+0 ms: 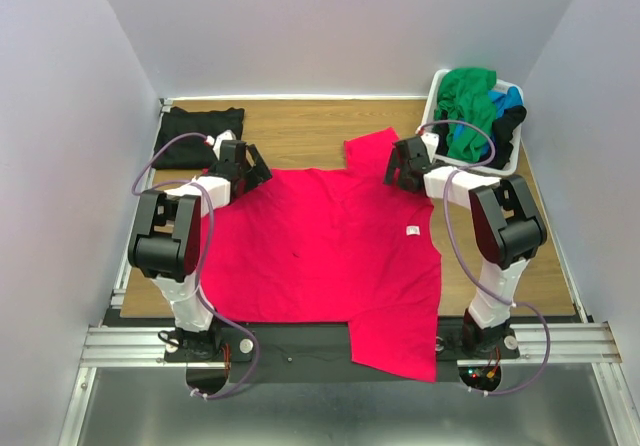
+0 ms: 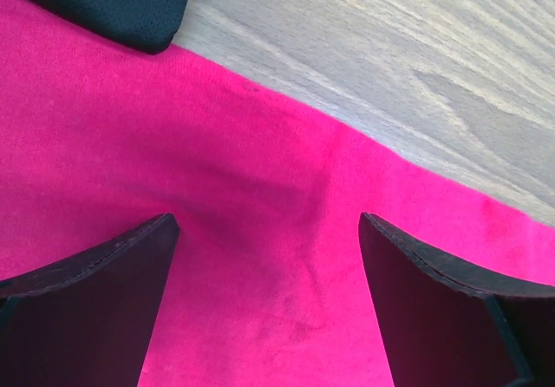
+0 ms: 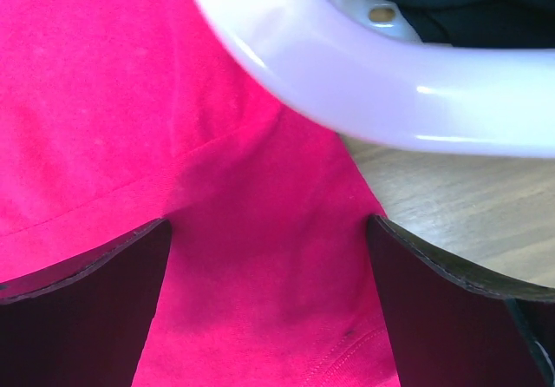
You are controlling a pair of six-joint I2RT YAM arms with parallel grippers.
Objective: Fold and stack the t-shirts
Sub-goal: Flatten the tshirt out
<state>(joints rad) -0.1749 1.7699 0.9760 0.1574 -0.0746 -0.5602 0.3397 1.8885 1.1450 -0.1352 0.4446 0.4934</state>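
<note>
Dark finger pads (image 2: pixel 104 291) of the left gripper (image 2: pixel 264 222) frame the nearest view, spread wide with nothing between them; under them lies the far left edge of the red shirt (image 2: pixel 217 187). Whether the pads touch the cloth cannot be told. Beyond the fingertips and to their left sits the corner of a folded black shirt (image 2: pixel 113 1), finely dotted in weave, with its corner lying on the red hem. Bare wood-grain table (image 2: pixel 390 57) runs beyond and to the right of the fingertips.

From above, the left gripper (image 1: pixel 245 161) and right gripper (image 1: pixel 405 161) stand over the two far corners of the red shirt (image 1: pixel 320 246), which lies flat between them, one sleeve hanging over the near metal rail (image 1: pixel 560 341). A small white tag (image 1: pixel 411 231) shows on the cloth near the right arm. Plain pale walls (image 1: pixel 330 26) enclose the table on three sides.

The right gripper (image 3: pixel 269 226) is likewise spread wide and empty over a seamed fold of red cloth. Just beyond its fingertips curves the glossy white rim of a plastic basket (image 3: pixel 347 66), holding a green shirt (image 1: pixel 468 96), a blue shirt (image 1: pixel 505 98) and a second black shirt (image 1: pixel 508 126).
</note>
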